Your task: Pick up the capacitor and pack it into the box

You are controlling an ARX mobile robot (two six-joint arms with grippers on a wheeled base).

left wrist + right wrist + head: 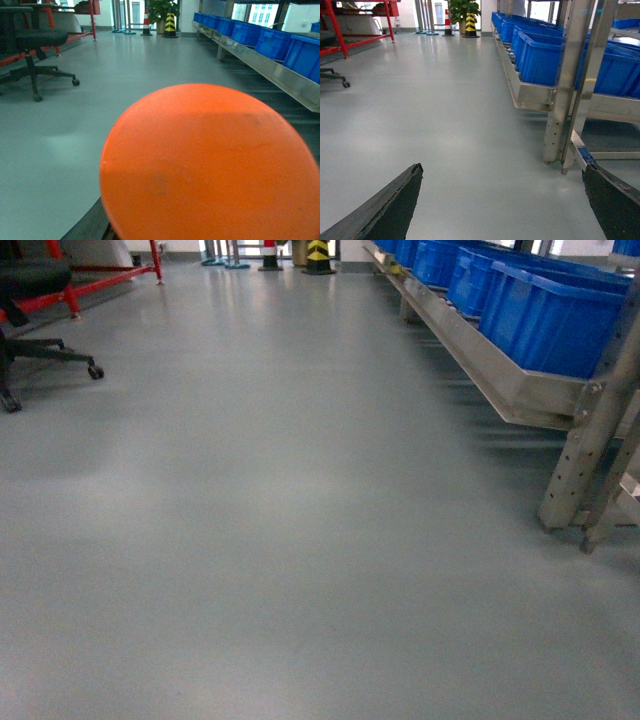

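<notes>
Capacitor (pixel 210 165) fills the lower right of the left wrist view, held by the left end effector; right end effector (pixel 502 200) gapes wide, empty.

This place looks like a factory or a warehouse, not a home. The grey floor (pixel 270 540) is big, smooth and shiny, with lots of open room. Along the right side runs a long metal rack (pixel 500 375) with holes in its legs, and a row of big blue plastic bins (pixel 545 315) sits on it, one after another. Far back stands a post with yellow and black stripes (pixel 318 254), the kind that warns people to be careful, and a green plant (pixel 463 9) next to it. On the left is a red metal frame (pixel 105 280) and a black office chair on wheels (pixel 37 47).
</notes>
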